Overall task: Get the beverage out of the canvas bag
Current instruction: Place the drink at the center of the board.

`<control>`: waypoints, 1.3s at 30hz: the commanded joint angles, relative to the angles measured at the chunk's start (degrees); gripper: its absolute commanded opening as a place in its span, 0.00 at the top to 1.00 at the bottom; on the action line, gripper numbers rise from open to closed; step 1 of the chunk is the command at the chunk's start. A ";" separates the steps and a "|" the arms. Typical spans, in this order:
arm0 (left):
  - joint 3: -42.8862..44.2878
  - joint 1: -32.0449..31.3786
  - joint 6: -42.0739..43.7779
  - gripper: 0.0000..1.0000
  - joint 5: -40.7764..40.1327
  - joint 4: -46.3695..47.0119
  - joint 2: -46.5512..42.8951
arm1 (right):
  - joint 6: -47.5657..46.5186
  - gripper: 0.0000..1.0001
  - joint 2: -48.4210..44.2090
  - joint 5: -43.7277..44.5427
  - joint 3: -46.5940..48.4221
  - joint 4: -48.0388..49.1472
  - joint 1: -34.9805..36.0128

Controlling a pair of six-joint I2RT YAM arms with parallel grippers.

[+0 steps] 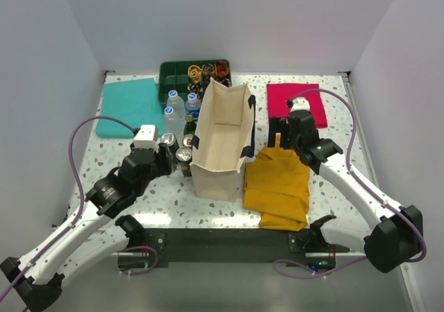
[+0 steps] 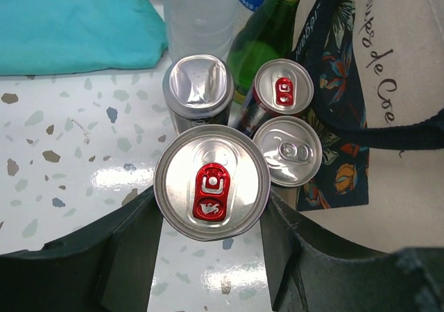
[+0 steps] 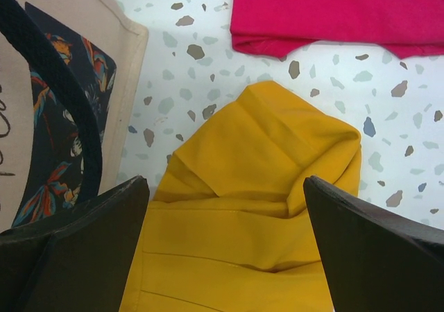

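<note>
Left gripper [image 2: 210, 211] grips a red-tab can [image 2: 210, 186] over the speckled table [image 2: 62, 139]; right gripper [image 3: 225, 187] gapes wide beside the canvas bag [image 1: 216, 152].

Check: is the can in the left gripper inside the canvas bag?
Out. The held can, upright in the left gripper, is beside other cans, left of the canvas bag.

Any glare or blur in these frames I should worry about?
Left wrist: glare patches on the table and bright sheen on the nearest can; left fingers soft. Right wrist: mustard cloth sharp, right fingers dark, featureless. Top view: even light, mild glare at table's near edge.
</note>
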 commanded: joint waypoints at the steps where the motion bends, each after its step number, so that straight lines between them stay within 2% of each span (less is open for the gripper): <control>1: -0.63 -0.24 -3.55 1.00 -4.07 6.54 1.17 | -0.25 0.02 -1.60 1.66 -0.61 2.62 -0.21; 14: -8.45 -0.51 -5.22 1.00 -7.06 13.83 1.35 | -0.25 0.02 0.51 1.48 -0.62 2.97 -0.12; 21: -12.49 -0.51 -4.79 1.00 -6.36 21.11 3.28 | -0.25 0.02 1.66 1.48 -0.44 3.06 -0.21; 31: -13.81 -0.51 -5.23 1.00 -5.66 23.93 6.54 | -0.25 0.02 2.45 1.66 -0.26 3.06 -0.12; 37: -14.69 -0.51 -5.49 0.86 -3.55 26.04 7.24 | -0.16 0.02 3.24 1.66 -0.18 3.06 -0.12; 39: -15.31 -0.59 -5.31 0.86 -2.84 27.36 7.41 | -0.07 0.02 3.59 1.75 -0.09 3.06 -0.21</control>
